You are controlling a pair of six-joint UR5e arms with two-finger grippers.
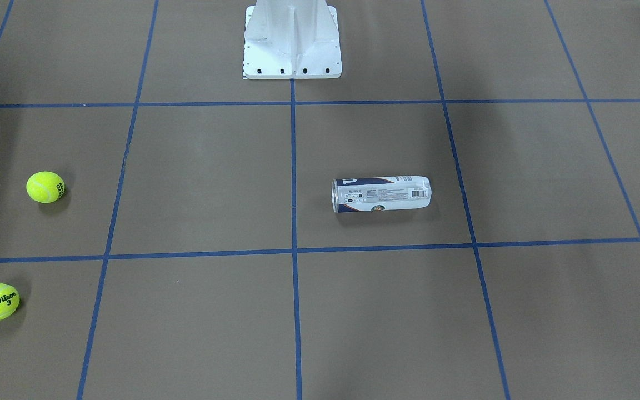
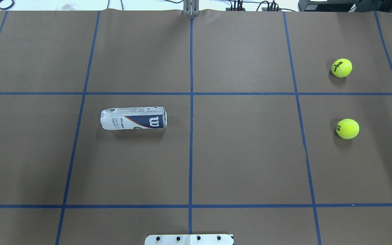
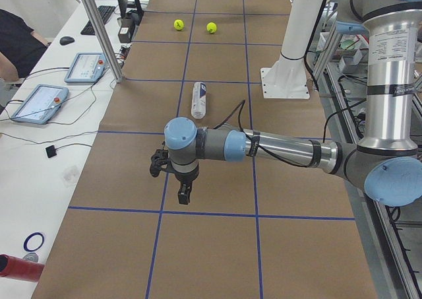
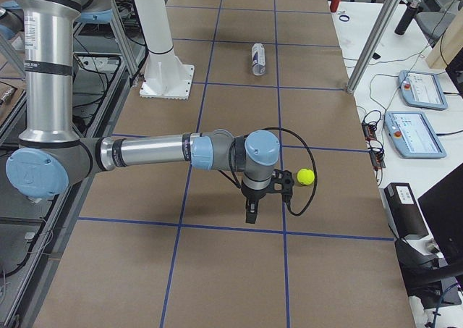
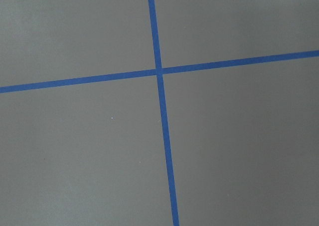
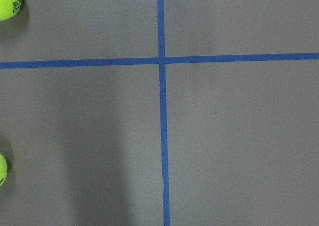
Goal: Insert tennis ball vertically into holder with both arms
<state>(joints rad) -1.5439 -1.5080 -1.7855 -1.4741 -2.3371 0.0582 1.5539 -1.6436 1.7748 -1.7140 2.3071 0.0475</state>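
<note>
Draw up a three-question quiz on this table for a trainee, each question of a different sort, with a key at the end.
1. True or false: the holder stands upright on the table.
2. The two tennis balls lie: A) on the robot's left half of the table; B) on the robot's right half; C) inside the holder.
3. Fill in (toward / away from): the holder's silver-rimmed end points ____ the table's middle blue line.

Key: 1. False, it lies on its side. 2. B. 3. toward.
</note>
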